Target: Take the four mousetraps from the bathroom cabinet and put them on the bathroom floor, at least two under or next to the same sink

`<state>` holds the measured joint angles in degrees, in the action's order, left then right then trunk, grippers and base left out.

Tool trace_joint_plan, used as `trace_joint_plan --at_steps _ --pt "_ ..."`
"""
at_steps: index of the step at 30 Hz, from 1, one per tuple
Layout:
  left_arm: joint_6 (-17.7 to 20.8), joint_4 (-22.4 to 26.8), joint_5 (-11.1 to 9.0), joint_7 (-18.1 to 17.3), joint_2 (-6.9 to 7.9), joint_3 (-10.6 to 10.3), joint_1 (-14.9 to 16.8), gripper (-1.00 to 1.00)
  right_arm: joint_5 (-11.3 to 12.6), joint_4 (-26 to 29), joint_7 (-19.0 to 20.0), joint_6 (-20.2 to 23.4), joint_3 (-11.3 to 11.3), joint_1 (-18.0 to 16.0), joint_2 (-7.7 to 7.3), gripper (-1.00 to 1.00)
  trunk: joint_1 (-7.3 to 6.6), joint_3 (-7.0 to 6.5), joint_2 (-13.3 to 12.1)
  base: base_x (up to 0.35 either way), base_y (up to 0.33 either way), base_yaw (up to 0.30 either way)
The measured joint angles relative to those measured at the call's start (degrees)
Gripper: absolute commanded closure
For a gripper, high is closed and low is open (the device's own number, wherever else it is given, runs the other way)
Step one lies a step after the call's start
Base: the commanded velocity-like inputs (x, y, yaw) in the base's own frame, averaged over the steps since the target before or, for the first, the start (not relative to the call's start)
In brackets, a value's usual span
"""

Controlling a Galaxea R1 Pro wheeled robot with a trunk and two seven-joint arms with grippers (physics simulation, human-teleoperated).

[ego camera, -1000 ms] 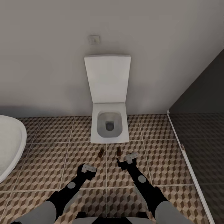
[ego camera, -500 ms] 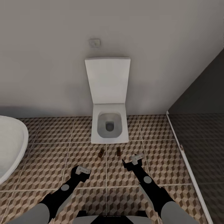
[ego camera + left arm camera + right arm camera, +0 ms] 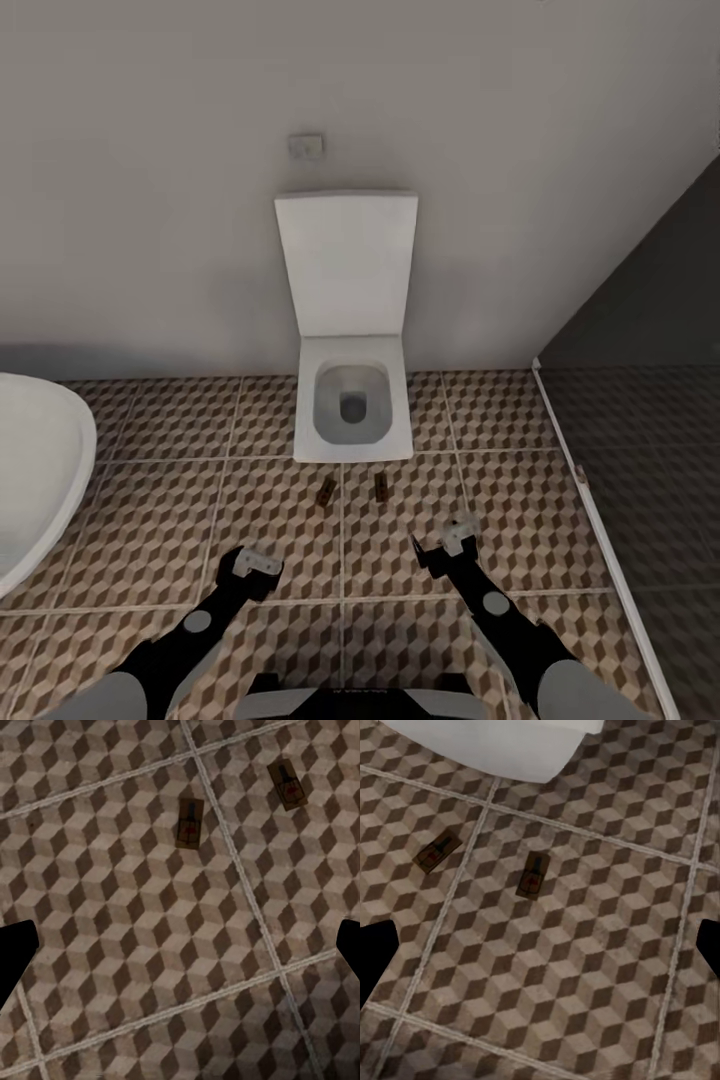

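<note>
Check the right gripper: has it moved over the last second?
Yes. The right gripper has drawn back toward the robot, away from the two mousetraps lying in front of the toilet, which it hovered right beside a second ago.

head cam high; wrists near, share mousetraps (image 3: 190, 824).

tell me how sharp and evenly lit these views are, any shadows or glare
Head view: flat even light, no glare, a soft shadow on the wall beside the toilet, straight lines bowed. Left wrist view: the mousetraps blurry, the bathroom floor softly shadowed at the lower right. Right wrist view: equally soft, no glare.
</note>
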<state>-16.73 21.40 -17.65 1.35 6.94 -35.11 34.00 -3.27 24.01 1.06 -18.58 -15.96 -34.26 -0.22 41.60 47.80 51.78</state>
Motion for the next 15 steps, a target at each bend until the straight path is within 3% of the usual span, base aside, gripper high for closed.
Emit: trace_joint_plan --at_steps 8,15 --pt "-2.1 -3.2 -0.1 0.0 0.15 0.0 -0.6 -1.00 0.1 -8.6 0.0 -5.8 -0.1 0.0 -0.43 -1.00 -1.76 -1.44 -3.2 0.000 0.000 0.000" --pt "-8.4 -9.1 -0.4 0.1 0.24 0.1 -1.0 -1.00 0.1 -17.8 -0.1 -12.5 -0.2 0.0 -0.55 -1.00 -3.30 -2.69 -6.0 0.000 0.000 0.000"
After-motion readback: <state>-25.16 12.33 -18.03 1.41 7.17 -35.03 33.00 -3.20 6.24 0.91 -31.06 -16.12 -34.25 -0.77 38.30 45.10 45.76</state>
